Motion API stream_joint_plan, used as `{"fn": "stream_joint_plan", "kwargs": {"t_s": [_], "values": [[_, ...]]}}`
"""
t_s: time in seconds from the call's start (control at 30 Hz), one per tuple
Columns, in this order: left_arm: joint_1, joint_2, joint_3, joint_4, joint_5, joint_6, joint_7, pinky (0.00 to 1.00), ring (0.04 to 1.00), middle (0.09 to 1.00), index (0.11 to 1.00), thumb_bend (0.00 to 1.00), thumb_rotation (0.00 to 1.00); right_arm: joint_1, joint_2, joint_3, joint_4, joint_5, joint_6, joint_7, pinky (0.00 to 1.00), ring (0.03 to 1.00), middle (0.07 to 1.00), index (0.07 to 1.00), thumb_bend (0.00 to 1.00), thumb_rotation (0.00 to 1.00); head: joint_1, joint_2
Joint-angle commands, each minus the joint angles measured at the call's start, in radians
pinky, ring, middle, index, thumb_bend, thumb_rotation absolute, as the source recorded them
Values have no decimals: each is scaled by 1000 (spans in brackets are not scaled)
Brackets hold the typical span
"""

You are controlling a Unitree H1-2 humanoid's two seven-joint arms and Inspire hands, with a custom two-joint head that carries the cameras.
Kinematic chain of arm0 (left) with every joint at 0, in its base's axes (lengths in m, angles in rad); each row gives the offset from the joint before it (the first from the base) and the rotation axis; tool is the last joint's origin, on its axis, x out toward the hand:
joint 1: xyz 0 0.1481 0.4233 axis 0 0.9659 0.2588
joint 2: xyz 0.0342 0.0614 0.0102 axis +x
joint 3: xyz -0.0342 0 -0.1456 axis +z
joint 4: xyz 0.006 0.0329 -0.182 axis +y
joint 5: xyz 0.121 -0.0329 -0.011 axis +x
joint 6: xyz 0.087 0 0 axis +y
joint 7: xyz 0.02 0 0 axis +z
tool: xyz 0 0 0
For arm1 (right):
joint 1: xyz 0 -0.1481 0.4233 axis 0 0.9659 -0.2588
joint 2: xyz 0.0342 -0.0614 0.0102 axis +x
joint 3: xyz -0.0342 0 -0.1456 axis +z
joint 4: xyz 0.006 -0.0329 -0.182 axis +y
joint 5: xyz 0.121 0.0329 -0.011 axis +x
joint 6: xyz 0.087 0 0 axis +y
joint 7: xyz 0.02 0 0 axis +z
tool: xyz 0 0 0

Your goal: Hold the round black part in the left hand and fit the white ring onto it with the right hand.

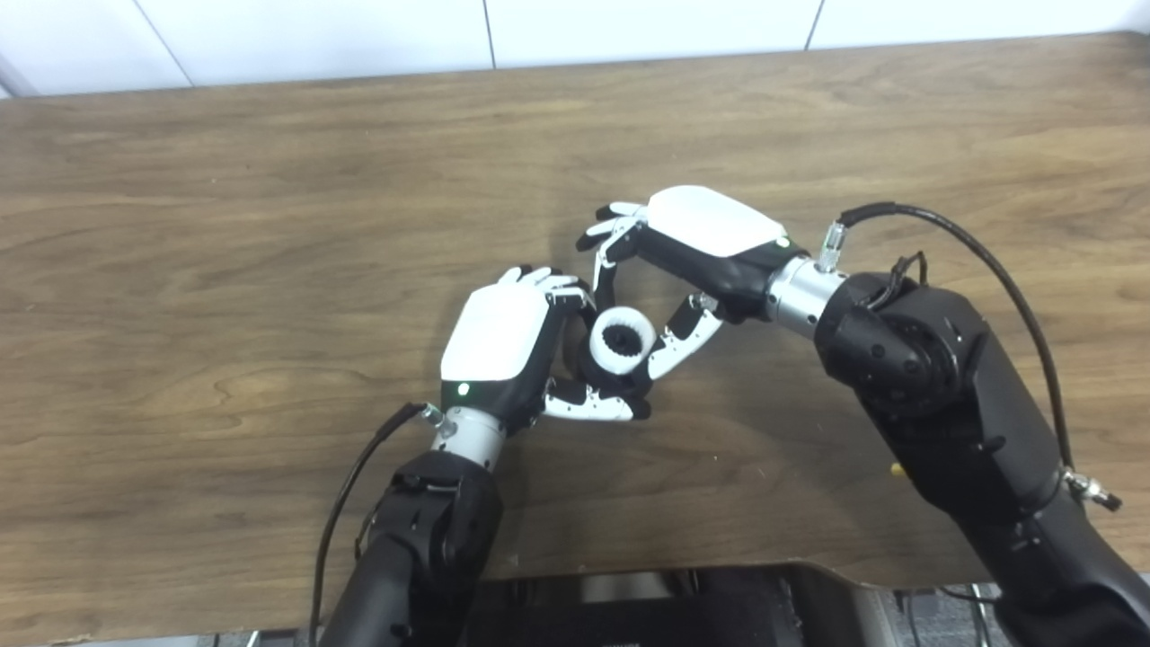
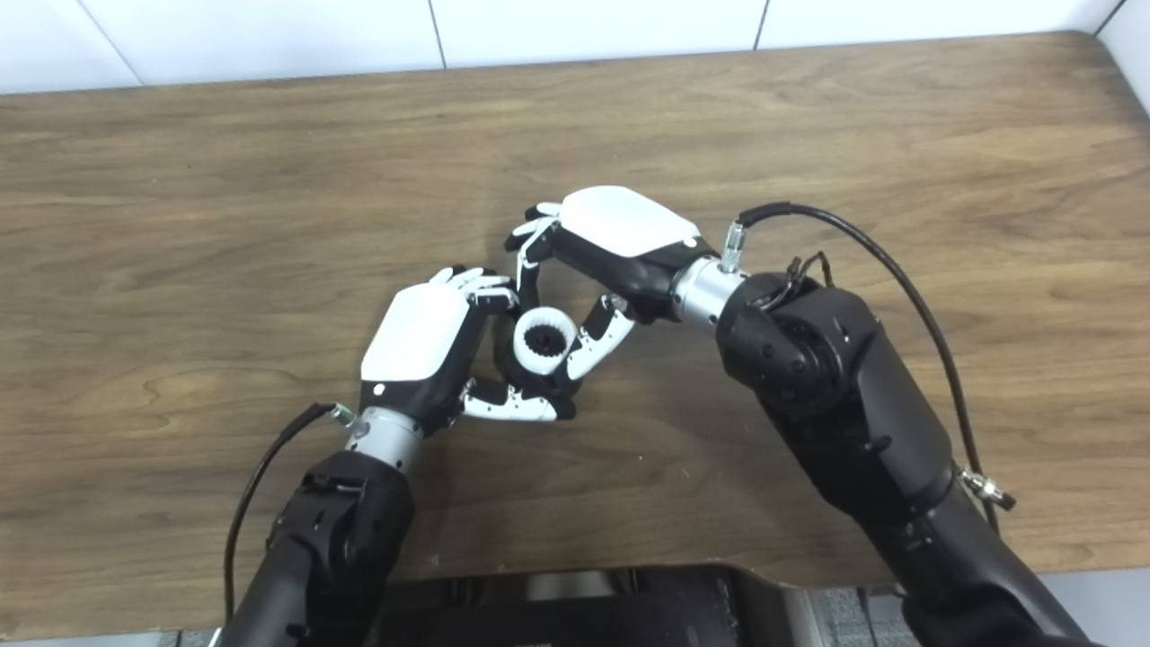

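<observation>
My table (image 1: 269, 225) fills nearly all I see: a brown wood-grain top with darker streaks running from 9 o'clock to 3 o'clock and a swirling knot pattern toward 8 o'clock. Its far edge runs along 12 o'clock, meeting a white wall (image 1: 647, 27) divided by thin dark seams into broad panels. In the right eye view the table's far corner shows at 1 o'clock. At 6 o'clock the near edge curves inward in a cutout (image 2: 629, 584), dark below. At 5 o'clock a strip of pale grey floor (image 2: 1096, 584) shows past the edge. Light is even and soft.
</observation>
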Motion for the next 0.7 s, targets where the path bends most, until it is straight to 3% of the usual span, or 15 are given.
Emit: {"fn": "stream_joint_plan", "kwargs": {"t_s": [0.0,0.67], "values": [[-4,-7,-8,-3,-2,-4,-20,941,879,795,482,525,54,-28,-3,-6,-21,-1,-13,-6,838,947,853,484,524,135,0,1],[-7,-8,-7,-10,4,2,-29,949,877,793,482,525,54,-16,-1,6,-17,-10,-18,-7,831,942,847,484,525,135,0,7]]}}
